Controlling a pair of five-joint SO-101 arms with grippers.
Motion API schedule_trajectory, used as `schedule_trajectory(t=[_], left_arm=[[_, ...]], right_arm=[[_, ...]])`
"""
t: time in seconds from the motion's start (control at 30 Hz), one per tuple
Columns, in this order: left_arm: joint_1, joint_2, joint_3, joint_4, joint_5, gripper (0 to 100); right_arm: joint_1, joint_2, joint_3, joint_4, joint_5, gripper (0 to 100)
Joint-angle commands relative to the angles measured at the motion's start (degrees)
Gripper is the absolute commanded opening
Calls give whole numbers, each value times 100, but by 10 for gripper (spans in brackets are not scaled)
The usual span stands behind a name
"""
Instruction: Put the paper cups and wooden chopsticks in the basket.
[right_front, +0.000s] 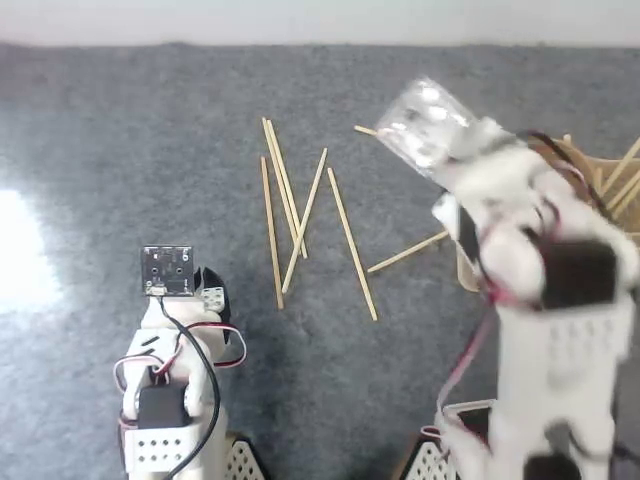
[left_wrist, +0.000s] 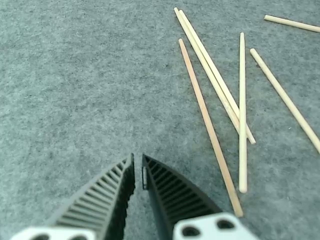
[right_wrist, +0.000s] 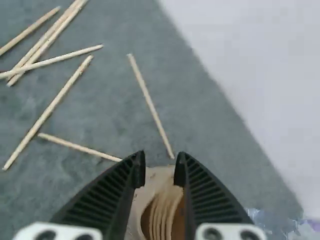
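The stack of paper cups (right_front: 425, 125) could slip or come apart on the way to the basket; the right jaws appear to pinch it near one end, so most of its length juts out past them, and a tilt might let the nested cups slide off one another; a tighter squeeze would likely crush the thin paper instead. The basket (right_front: 585, 155) already has sticks leaning out of it, and these could block the loose sticks or be knocked out as they go in.

The cups look tan; in the right wrist view their beige nested rims (right_wrist: 159, 212) sit beyond the two jaws, which are parted and empty. The stack rests in the basket.

The loose wooden chopsticks (right_front: 284, 188) lie flat and scattered on the grey tabletop, some crossing; being thin, they will probably be awkward to pinch. The left jaws are almost closed, holding nothing, just beside the nearest stick (left_wrist: 210, 127).
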Motion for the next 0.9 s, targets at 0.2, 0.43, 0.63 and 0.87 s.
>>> schedule_trajectory(t=[0.2,0.43,0.63,0.87], left_arm=[[0,-70,-31,-123,-53,21],[0,-70,-31,-123,-53,21],[0,-70,-31,-123,-53,21],[0,-70,-31,-114,-53,21]], right_arm=[[13,2079,-1503,347,607,115],[312,3398,-2136,-66,607,115],[532,4892,-2848,-356,791,112],[664,6791,-3798,-1112,897,111]])
